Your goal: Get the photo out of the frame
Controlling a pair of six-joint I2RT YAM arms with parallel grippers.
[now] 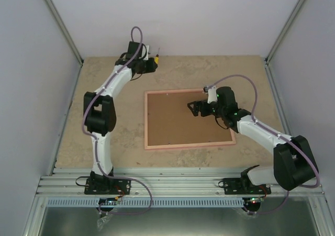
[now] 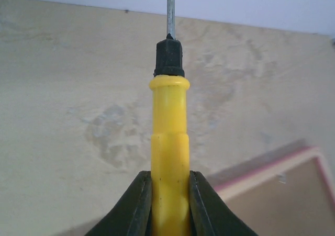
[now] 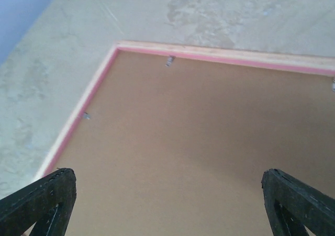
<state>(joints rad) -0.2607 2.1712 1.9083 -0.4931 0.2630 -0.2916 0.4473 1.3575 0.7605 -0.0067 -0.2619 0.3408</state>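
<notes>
On a mottled beige table (image 1: 251,74) between white walls, the frame (image 1: 172,123) lies face down, brown backing up; the photo is out of sight, presumably beneath. The left gripper (image 2: 170,181) clamps a yellow-handled screwdriver (image 2: 170,126); the right gripper (image 1: 194,109) hovers over the board, jaws wide apart. Best approach, likely: ease the blade under each small metal tab (image 3: 169,61) while steadying the frame. No lettering is legible.

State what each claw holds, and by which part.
Left claw grips a screwdriver by its yellow handle, shaft pointing away. Right claw is open over the frame's back, holding nothing.
</notes>
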